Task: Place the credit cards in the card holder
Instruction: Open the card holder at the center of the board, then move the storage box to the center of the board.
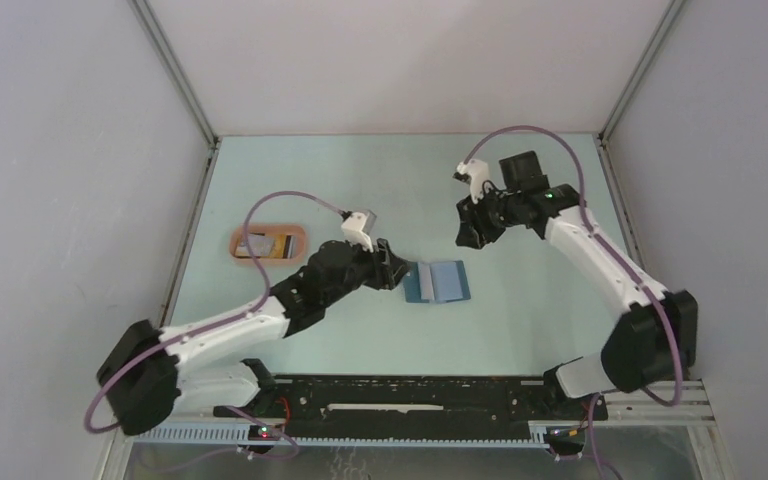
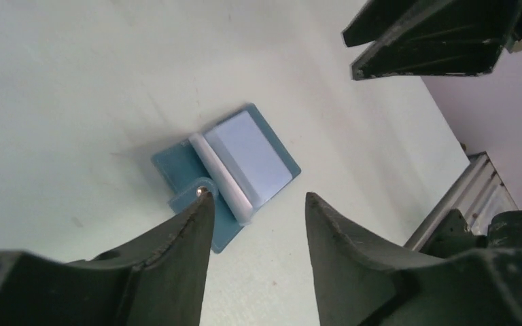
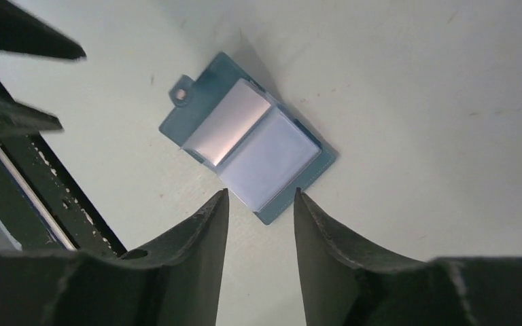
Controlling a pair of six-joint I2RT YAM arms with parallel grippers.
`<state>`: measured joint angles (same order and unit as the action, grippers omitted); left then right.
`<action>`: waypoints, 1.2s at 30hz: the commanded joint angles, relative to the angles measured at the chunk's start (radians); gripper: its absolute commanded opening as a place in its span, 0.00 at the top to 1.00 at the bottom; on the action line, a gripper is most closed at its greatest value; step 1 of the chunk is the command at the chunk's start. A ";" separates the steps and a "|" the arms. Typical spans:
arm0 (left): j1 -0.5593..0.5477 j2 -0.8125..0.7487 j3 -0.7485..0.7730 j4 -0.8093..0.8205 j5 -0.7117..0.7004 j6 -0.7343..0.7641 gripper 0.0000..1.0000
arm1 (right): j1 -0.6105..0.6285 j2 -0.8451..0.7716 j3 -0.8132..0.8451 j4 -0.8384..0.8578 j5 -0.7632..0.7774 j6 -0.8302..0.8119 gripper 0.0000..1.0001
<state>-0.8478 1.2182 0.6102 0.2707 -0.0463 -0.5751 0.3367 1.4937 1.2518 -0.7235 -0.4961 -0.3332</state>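
So the holder (image 1: 438, 282) is lying flat and open like a book, roughly mid-table (image 1: 520, 200), a bit toward the near side. It's dark blue outside with paler panels inside. One panel looks whitish and shiny from the right wrist cam, and honestly I can't tell if that's a card or just the slot. The left gripper (image 1: 396, 270) is right at the holder's left edge, jaws about halfway apart with nothing in them. From its wrist cam, one fingertip (image 2: 202, 198) lines up with the little eyelet tab on the holder's corner. I can't say whether it's actually touching or just above it. The right gripper (image 1: 468, 232) sits just past the holder's far right corner, apart from it. Its jaws are parted too, narrower than a wide gape, and there's only bare table and the holder's edge showing in the gap. The cards (image 1: 272, 244) are in the pink oval tray (image 1: 238, 243) over on the left, well apart from the holder, behind the left arm. I can make out a yellow-orange one next to a greyish one, but the view's too small to count them properly.
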 commanded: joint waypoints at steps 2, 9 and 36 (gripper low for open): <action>0.008 -0.271 -0.012 -0.219 -0.216 0.208 0.35 | -0.004 -0.219 0.039 0.040 -0.046 -0.067 0.41; 0.107 -0.466 0.010 -0.401 -0.335 0.360 0.00 | -0.003 -0.300 0.052 0.052 -0.307 -0.058 0.00; 0.603 0.445 0.468 -0.711 -0.638 0.501 0.42 | -0.117 -0.009 0.000 -0.046 -0.495 -0.109 0.13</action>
<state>-0.2562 1.5784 0.9962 -0.4088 -0.5755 -0.1390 0.2382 1.4872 1.2255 -0.7532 -0.9550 -0.4206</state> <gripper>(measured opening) 0.593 0.877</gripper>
